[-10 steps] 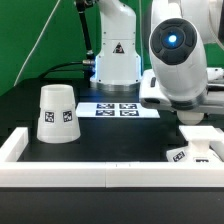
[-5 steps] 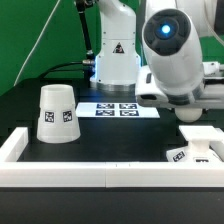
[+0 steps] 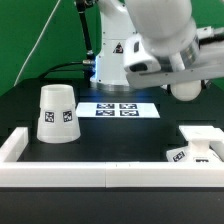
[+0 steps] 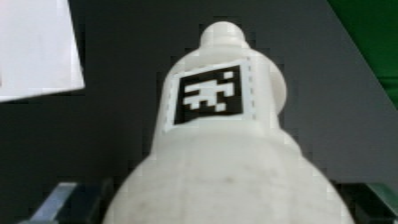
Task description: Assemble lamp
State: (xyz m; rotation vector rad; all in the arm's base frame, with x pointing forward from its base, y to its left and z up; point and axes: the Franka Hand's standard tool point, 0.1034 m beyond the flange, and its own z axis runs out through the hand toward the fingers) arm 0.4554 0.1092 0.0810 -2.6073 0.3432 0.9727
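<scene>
The white bulb (image 4: 217, 120) fills the wrist view, ball head near the camera, narrow end pointing away, and a square tag on its neck. My gripper (image 4: 214, 206) is shut on its ball head; dark fingers (image 4: 43, 200) show at either side. The cone shade (image 3: 57, 113) stands on the table at the exterior view's left. The blocky base (image 3: 198, 146) lies at the exterior view's right, by the rail. The arm (image 3: 165, 40) hangs high above the table; its fingers show there.
The marker board (image 3: 120, 109) lies at mid-table behind the shade. A white rail (image 3: 90, 172) borders the front, with a side piece (image 3: 18, 145) at the left. A flat white surface (image 4: 36, 50) shows beyond the bulb in the wrist view.
The arm has lifted and swung upward, turning so its blue-lit face no longer points at the camera. Shade and base have not moved.
</scene>
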